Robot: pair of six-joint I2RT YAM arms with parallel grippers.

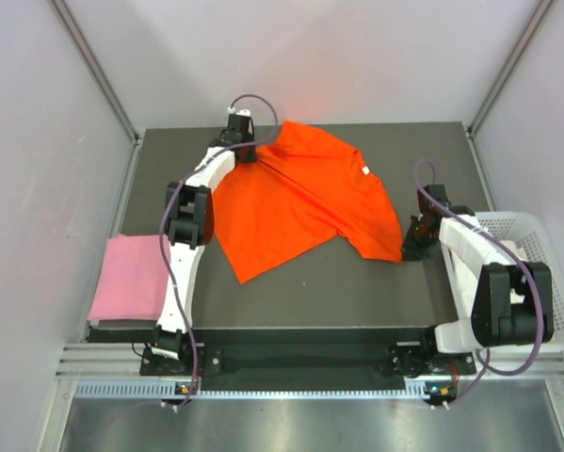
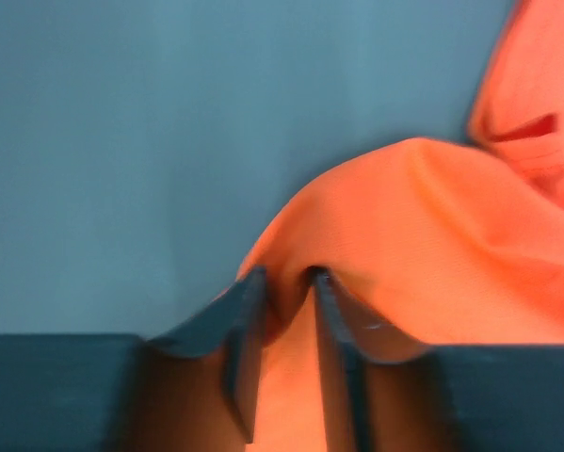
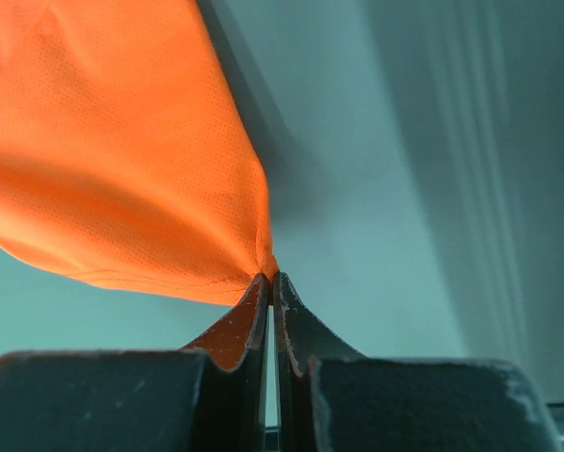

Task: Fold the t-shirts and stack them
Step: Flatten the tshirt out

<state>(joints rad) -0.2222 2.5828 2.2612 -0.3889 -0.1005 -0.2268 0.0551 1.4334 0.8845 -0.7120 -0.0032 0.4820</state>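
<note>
Orange t-shirt (image 1: 300,202) lies spread on the counter (image 1: 357,292). The right gripper (image 3: 270,279) is clamped on its right-hand corner, probably to keep the cloth taut for folding. The left gripper (image 2: 286,275) straddles a far fold, jaws narrowly parted; whether it grips cannot be told.

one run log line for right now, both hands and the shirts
left hand: fingers astride orange t-shirt fold, grip unclear | right hand: shut on its corner | pink t-shirt: folded, left side

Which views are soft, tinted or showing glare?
Top view: sharp, evenly lit, a faint red glow above the orange shirt on the back wall. Left wrist view: soft throughout, left fingers blurred, background tinted blue. Right wrist view: shirt weave crisp by the right fingers, pale streaks in the background at right.
</note>
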